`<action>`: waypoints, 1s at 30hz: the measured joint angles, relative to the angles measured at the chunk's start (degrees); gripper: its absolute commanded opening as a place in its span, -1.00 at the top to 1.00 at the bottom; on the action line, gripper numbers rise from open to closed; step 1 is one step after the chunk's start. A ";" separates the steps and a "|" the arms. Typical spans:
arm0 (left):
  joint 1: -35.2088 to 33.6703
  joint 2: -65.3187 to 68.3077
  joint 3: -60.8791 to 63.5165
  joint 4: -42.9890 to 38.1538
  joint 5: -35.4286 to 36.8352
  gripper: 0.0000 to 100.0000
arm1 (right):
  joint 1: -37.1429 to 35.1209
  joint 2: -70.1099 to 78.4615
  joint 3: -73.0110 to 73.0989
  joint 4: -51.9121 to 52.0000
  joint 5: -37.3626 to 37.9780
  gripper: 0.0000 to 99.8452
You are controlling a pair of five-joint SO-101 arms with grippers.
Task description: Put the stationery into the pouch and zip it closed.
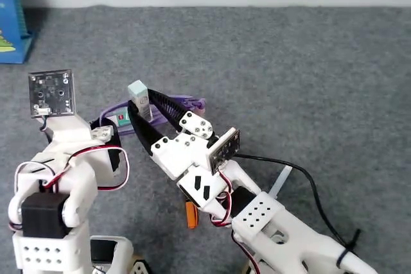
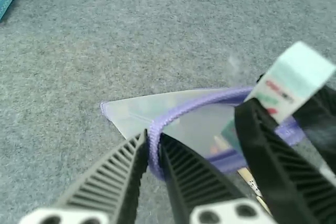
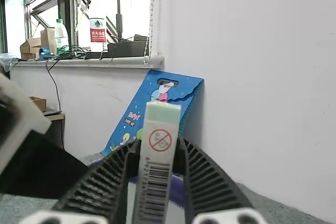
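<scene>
Pouch [image 1: 192, 102] is what it all hangs on: a clear one with a purple zip edge, held up over the grey felt table [image 1: 308, 62] just in front of both arms. The left gripper [image 2: 152, 142] has its two ribbed fingers clamped on the purple rim. The rim bows up in an arch from that pinch, so I'd say the hold is there to prop the mouth apart and stop the pouch swinging when something gets pushed in.

The right gripper [image 3: 157, 153] is closed around an eraser [image 1: 138, 94], a white block with a mint-green end. It is gripped low on its sleeve, so most of it stands proud of the fingertips. It hangs over the pouch, close to the raised rim and not far from the left gripper's pinch, which looks to me like the line-up for dropping it inside (a narrow slot, so the angle will matter).

Through the clear side a small green-and-red item [image 1: 121, 119] already lies in the pouch; what it is I can't tell. The zip looks open, so the closing is not yet done.
</scene>
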 measured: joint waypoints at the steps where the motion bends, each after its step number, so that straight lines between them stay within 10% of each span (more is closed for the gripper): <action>1: 0.00 0.00 0.00 0.00 0.00 0.98 | 0.00 0.00 0.18 0.00 0.62 0.71; 16: 0.09 0.00 0.00 0.00 0.18 0.98 | 0.00 -4.75 4.57 0.97 4.75 0.71; 30: 0.09 0.00 0.00 0.00 0.18 0.98 | 0.00 -33.32 4.57 34.55 -1.32 0.95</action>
